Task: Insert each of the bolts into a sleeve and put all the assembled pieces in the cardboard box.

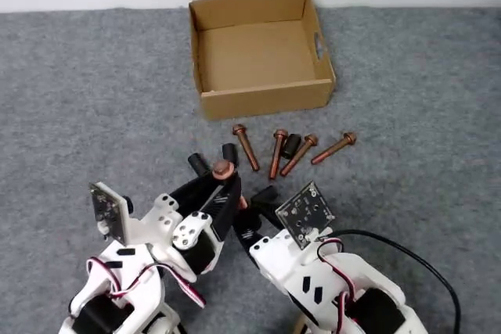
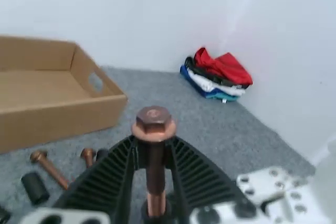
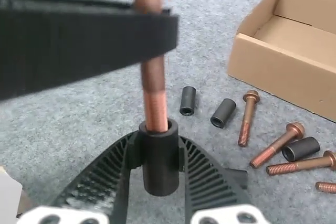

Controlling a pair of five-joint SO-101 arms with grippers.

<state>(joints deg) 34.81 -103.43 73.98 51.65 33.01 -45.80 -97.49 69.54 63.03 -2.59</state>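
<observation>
High view: the cardboard box (image 1: 258,98) stands open at the far middle of the grey surface (image 1: 94,99), and broad carpet runs to its left and right. Between its near wall and the arms lie four loose bolts (image 1: 277,152) in a ragged row, heads mostly toward the box. One loose sleeve (image 1: 291,145) is wedged between the middle two. Two more sleeves (image 1: 198,163) lie just left of the row, close beside the left gripper (image 1: 221,185).

That gripper is clamped narrowly on the held bolt (image 2: 153,156), gripping the shank just under the hexagonal head, with the bolt upright. Directly beneath it the right gripper (image 3: 157,148) is closed around the held sleeve (image 3: 157,163), also upright. The bolt's threaded tip sits just inside the sleeve's top mouth, with most of the shank still exposed above the rim.

The two grippers meet near the middle, a short way nearer than the row of bolts. A pile of folded clothes (image 2: 216,74) lies against the wall, well apart from the box. A black cable (image 1: 407,260) loops off the right arm toward the near right edge.
</observation>
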